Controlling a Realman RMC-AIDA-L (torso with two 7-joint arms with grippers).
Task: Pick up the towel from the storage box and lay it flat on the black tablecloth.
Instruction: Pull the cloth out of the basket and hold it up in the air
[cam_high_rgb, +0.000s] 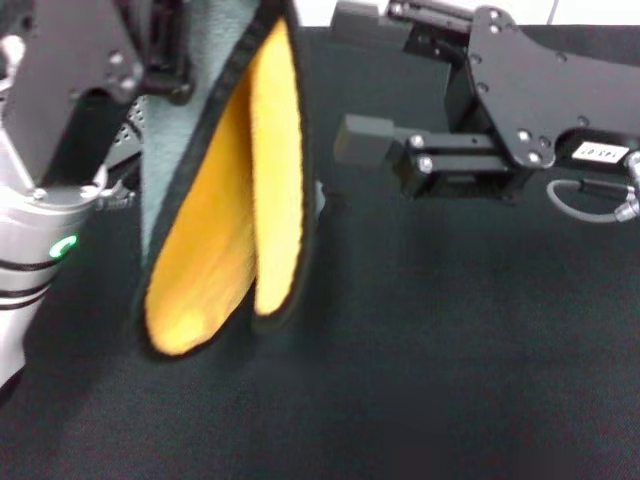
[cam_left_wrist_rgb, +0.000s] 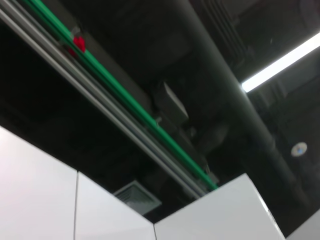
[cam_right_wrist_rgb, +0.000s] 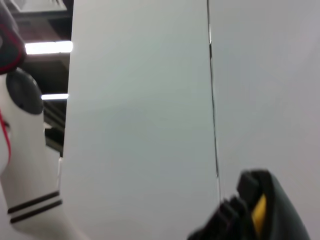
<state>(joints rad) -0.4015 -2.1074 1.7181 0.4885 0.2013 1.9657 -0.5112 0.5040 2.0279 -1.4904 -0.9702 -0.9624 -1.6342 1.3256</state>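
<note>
The towel (cam_high_rgb: 230, 200) hangs folded in the air over the left part of the black tablecloth (cam_high_rgb: 430, 340). Its yellow-orange face is turned inward, the grey face is at the back, and a black border runs round it. My left gripper (cam_high_rgb: 160, 55) is at the top left, shut on the towel's upper part. My right gripper (cam_high_rgb: 352, 85) is level with the towel and just right of it, open, its fingers pointing at the cloth without touching it. A yellow sliver of the towel (cam_right_wrist_rgb: 258, 212) shows in the right wrist view. Only a light grey bit of the storage box (cam_high_rgb: 120, 150) peeks out behind my left arm.
The black tablecloth spreads across the whole front and right of the table. My left arm's silver link (cam_high_rgb: 40, 240) stands at the left edge. The left wrist view shows ceiling and white panels; the right wrist view shows white wall panels (cam_right_wrist_rgb: 140, 125).
</note>
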